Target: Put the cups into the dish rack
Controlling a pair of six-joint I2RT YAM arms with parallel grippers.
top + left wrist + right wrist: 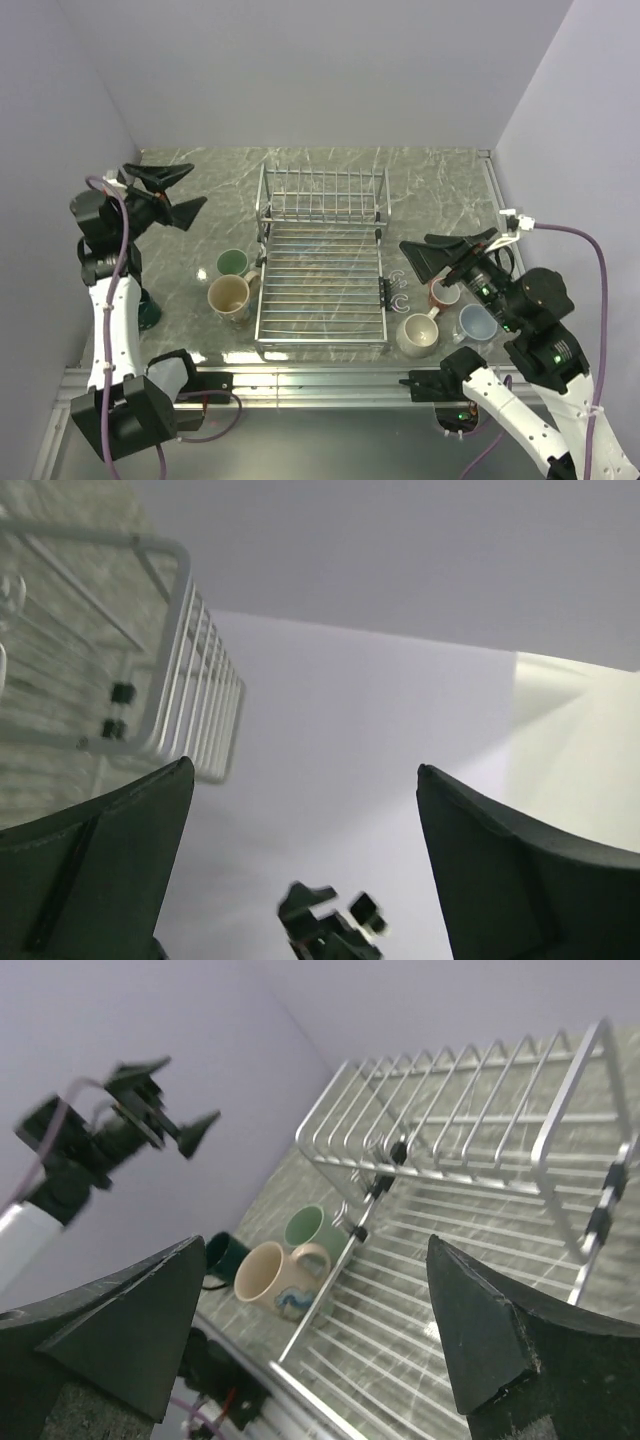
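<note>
While left claw, right claw gape empty | teal cup half-hidden behind left arm

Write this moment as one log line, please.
dish rack: empty | left gripper: open, raised | right gripper: open, raised near salmon-red mug | stage: nothing loaded

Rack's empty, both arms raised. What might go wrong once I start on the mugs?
The salmon-red mug, cream mug and pale blue mug sit bunched together; the open right pincer reaching for one may knock its neighbours.
The dark teal mug is half hidden behind the left arm, so a swing could hit it.
The tan mug sits close to the dish rack; a finger might snag its wire.
</note>
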